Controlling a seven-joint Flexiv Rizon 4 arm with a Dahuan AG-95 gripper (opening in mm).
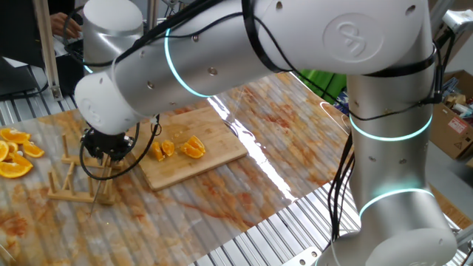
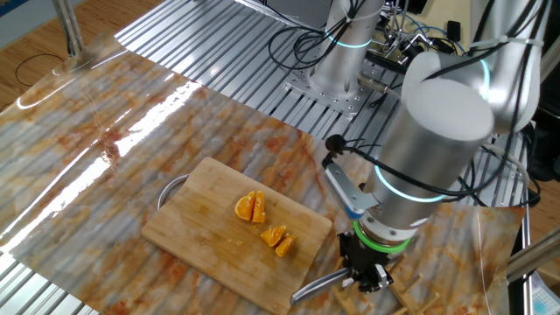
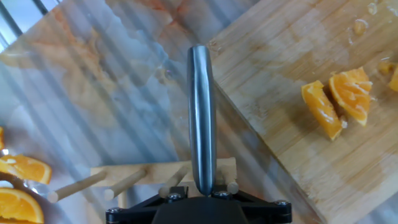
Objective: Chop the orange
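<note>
Heap of bigger orange slices (image 1: 15,154) seen at left table edge. Light wooden peg rack (image 1: 80,183) beside it. Black two-finger gripper (image 1: 105,153) poised over rack, fingers clenched on grey steel knife (image 3: 201,118). Small orange wedge pieces (image 1: 181,148), already cut, rest mid bamboo board (image 1: 222,151). Knife best lowered level between pegs, released only once seated.

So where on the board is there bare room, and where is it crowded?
On the board, the half toward the metal handle is bare. The orange pieces fill the part nearest the end effector, which holds the knife over the rack beside it.
</note>
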